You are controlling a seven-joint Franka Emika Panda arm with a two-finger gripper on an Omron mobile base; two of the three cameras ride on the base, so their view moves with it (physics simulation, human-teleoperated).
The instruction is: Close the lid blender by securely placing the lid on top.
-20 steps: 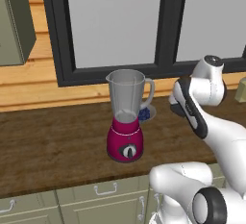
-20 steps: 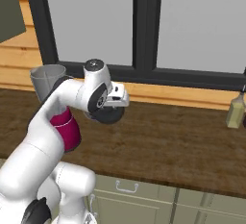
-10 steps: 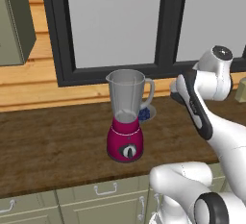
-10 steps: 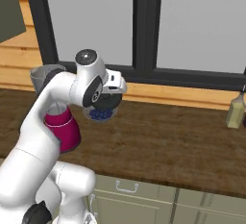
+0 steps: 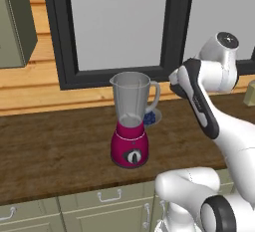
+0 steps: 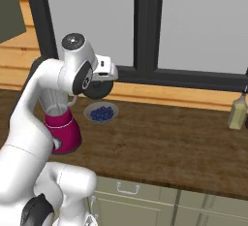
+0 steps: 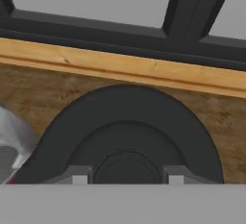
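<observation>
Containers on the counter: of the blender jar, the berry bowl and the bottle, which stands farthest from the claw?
The bottle, alone at the counter's far right end; the blender and berry bowl sit below the claw.

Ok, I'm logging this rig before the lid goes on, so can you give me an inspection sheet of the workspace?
Surface: dark wooden counter, pale cabinets below.
Job's things: blender upright on the counter, jar mouth open; lid held in the air, right of the jar, not yet over it.
Clutter: bowl of blue berries behind the blender; bottle at far right.
Hand: hand shut on the lid's raised centre.
Cables: nothing seen.
Surroundings: dark-framed window, wooden sill, wall cabinet.
</observation>
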